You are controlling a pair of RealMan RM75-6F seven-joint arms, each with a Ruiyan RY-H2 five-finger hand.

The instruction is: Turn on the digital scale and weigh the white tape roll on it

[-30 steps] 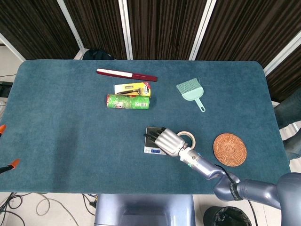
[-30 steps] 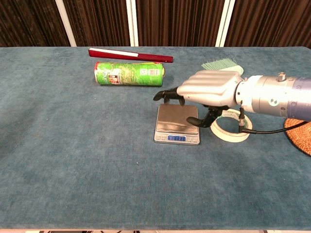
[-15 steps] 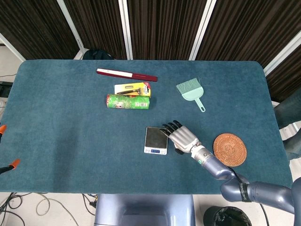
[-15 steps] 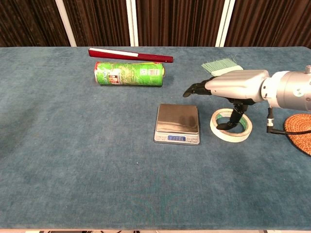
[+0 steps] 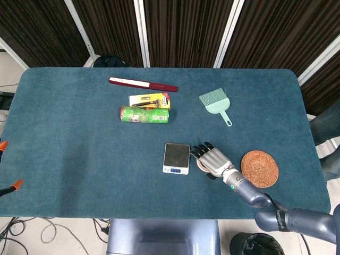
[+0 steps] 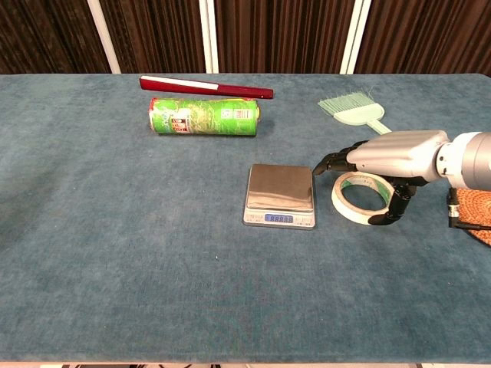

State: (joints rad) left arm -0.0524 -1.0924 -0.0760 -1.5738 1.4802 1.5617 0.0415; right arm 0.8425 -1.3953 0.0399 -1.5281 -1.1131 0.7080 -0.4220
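Observation:
The small silver digital scale (image 6: pixel 280 189) (image 5: pixel 176 157) sits at mid-table with its blue display (image 6: pixel 279 218) lit and its platform bare. Just right of it the white tape roll (image 6: pixel 360 198) lies flat on the cloth; in the head view only a sliver of the roll (image 5: pixel 200 164) shows under my hand. My right hand (image 6: pixel 395 153) (image 5: pixel 214 159) hovers over the roll with its fingers stretched out toward the scale. Its thumb (image 6: pixel 396 207) hangs down by the roll's right rim, and the hand grips nothing. My left hand shows only its orange fingertips, at the left edge of the head view.
A woven coaster (image 5: pixel 260 169) lies right of the hand. Further back are a green can (image 6: pixel 204 116), a yellow package (image 5: pixel 150 100), a dark red bar (image 6: pixel 205 87) and a mint dustpan brush (image 5: pixel 215 103). The table's front edge is well below the scale.
My right hand has moved right, off the scale's platform and across to above the tape roll. The scale and the roll have stayed in place.

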